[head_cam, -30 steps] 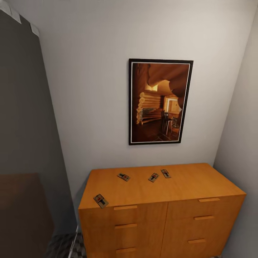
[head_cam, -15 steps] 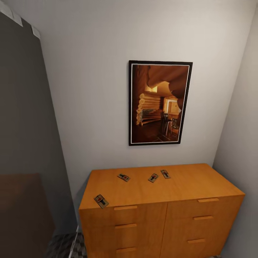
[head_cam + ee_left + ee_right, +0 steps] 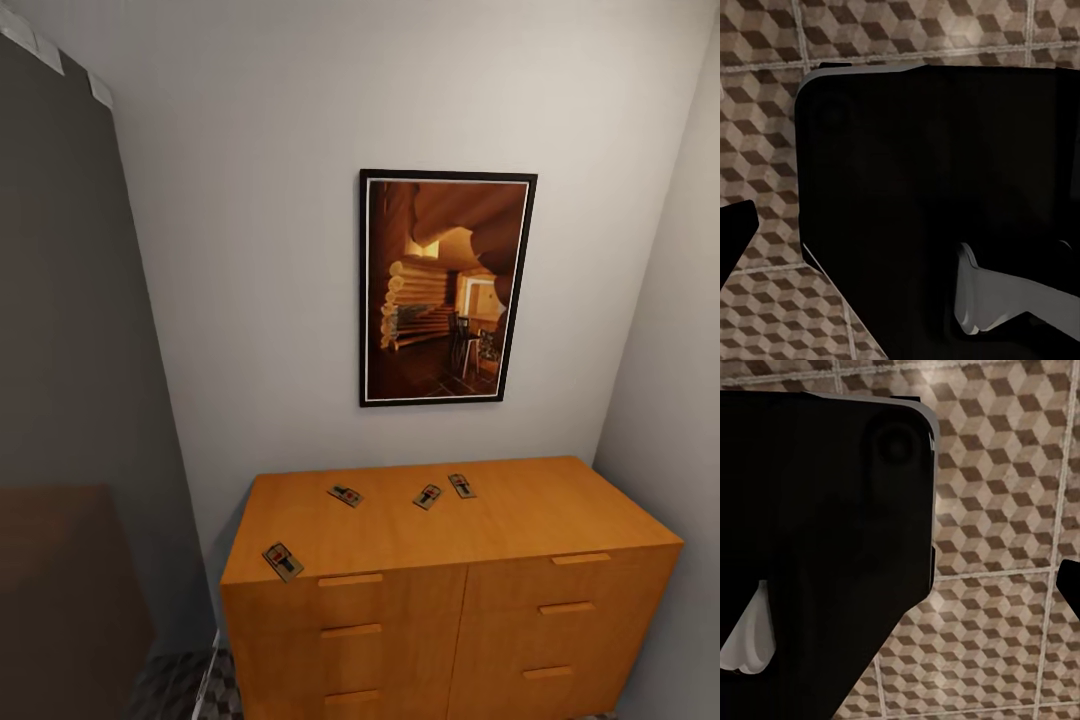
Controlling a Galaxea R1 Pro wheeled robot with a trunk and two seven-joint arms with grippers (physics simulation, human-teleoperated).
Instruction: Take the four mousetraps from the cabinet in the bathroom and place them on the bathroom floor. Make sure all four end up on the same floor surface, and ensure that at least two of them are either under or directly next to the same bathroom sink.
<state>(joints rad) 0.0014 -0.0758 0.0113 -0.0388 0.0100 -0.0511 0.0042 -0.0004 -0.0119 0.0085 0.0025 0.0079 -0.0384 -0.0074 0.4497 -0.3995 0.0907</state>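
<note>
Both wrists are aimed downward. Of the L gripper (image 3: 738,238) just one dark, blunt tip is caught at the frame's edge; the jaw gap can't be judged. Beside it a large black body panel (image 3: 937,172) w/ a thin grey rim is seen, and a pale grey moulded part (image 3: 1001,304) is set into it. Of the R gripper (image 3: 1071,589) likewise a single dark tip is seen, state unclear, near a matching black panel (image 3: 817,532) w/ a rounded pale grey piece (image 3: 751,634).
</note>
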